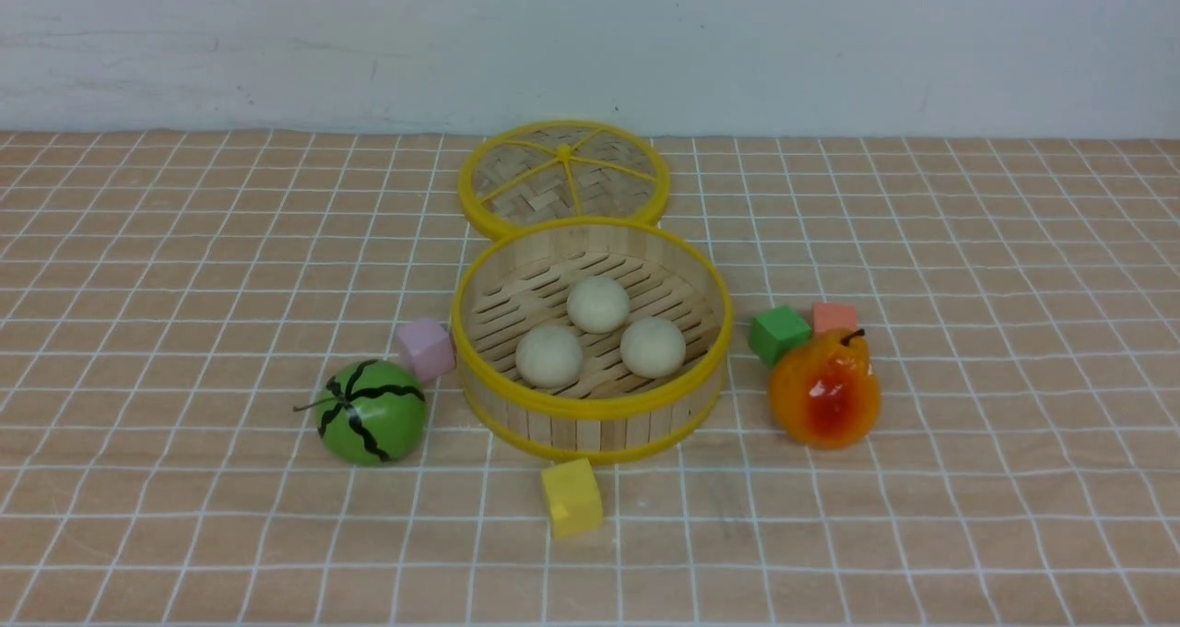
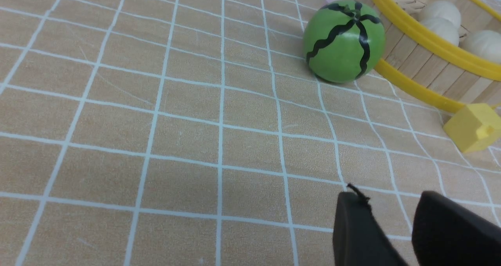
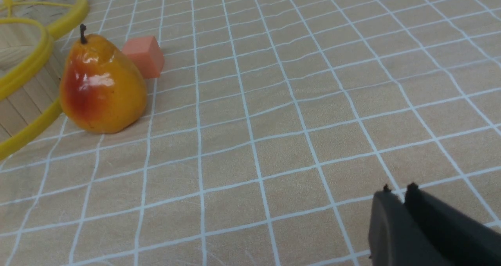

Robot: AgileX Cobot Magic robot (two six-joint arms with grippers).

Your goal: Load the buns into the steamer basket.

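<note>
Three cream-white buns (image 1: 597, 303) (image 1: 549, 355) (image 1: 653, 347) lie inside the round bamboo steamer basket (image 1: 590, 408) at the table's middle. In the left wrist view the buns (image 2: 440, 9) show over the basket wall (image 2: 430, 66). My left gripper (image 2: 391, 197) is open and empty, low over the cloth, short of the watermelon. My right gripper (image 3: 398, 189) is shut and empty over bare cloth, well to the right of the basket (image 3: 23, 86). Neither gripper shows in the front view.
The woven lid (image 1: 563, 177) lies flat behind the basket. A toy watermelon (image 1: 371, 412) and pink cube (image 1: 426, 348) sit to its left, a yellow cube (image 1: 572, 496) in front, and an orange pear (image 1: 825, 387), green cube (image 1: 779, 333) and salmon cube (image 1: 834, 316) to its right.
</note>
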